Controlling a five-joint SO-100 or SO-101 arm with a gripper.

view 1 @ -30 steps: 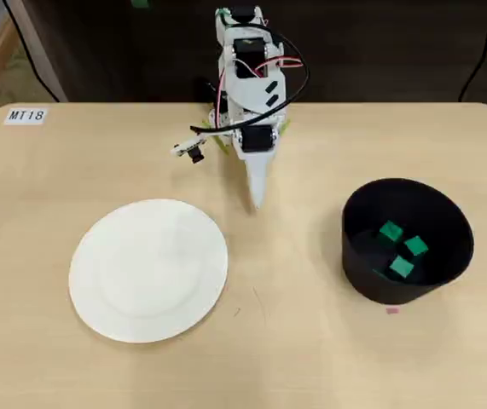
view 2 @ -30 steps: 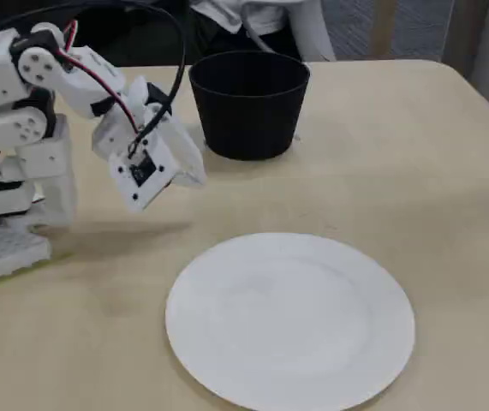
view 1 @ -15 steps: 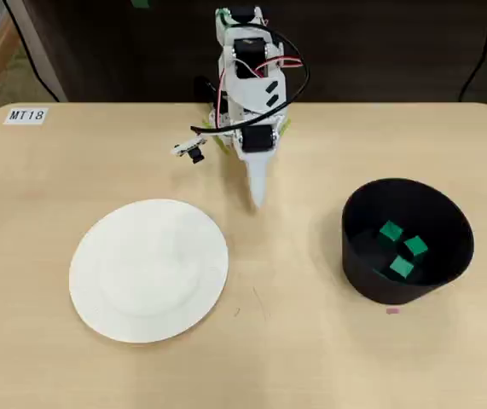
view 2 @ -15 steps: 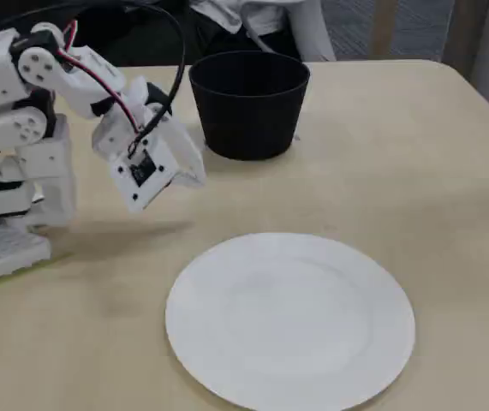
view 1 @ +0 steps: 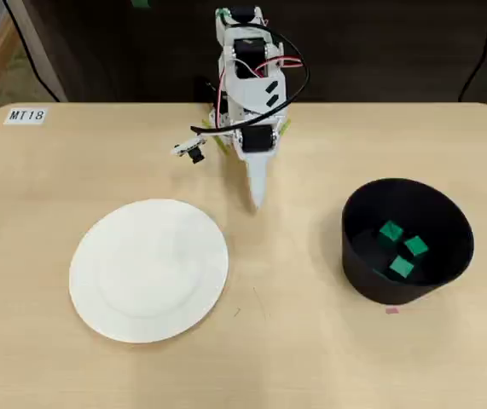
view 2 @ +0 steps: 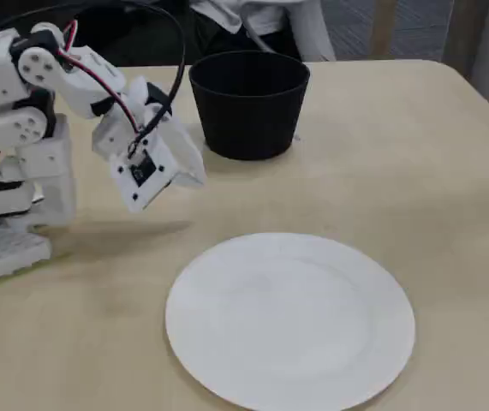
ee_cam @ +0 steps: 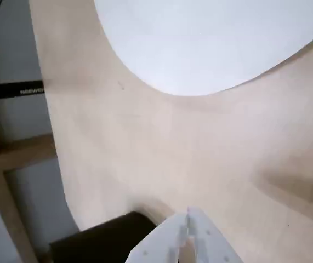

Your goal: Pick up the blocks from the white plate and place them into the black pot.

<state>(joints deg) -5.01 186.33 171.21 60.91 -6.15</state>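
— Why is the white plate (view 1: 148, 270) bare?

— I judge the job is done, or nearly. Three green blocks (view 1: 399, 248) show on the floor of the black pot (view 1: 407, 240) in the overhead view; whether a fourth lies there too I cannot tell, the near wall hides part of the floor.

— And the gripper (view 1: 255, 200)?

— Clenched on nothing. In the wrist view its two tips meet, with no green between them. It hangs over bare table (view 1: 311, 358), well apart from the pot, between pot and plate, folded close to the arm's base.

— Why there?

— Probably a rest pose, since nothing is left on the plate to fetch.
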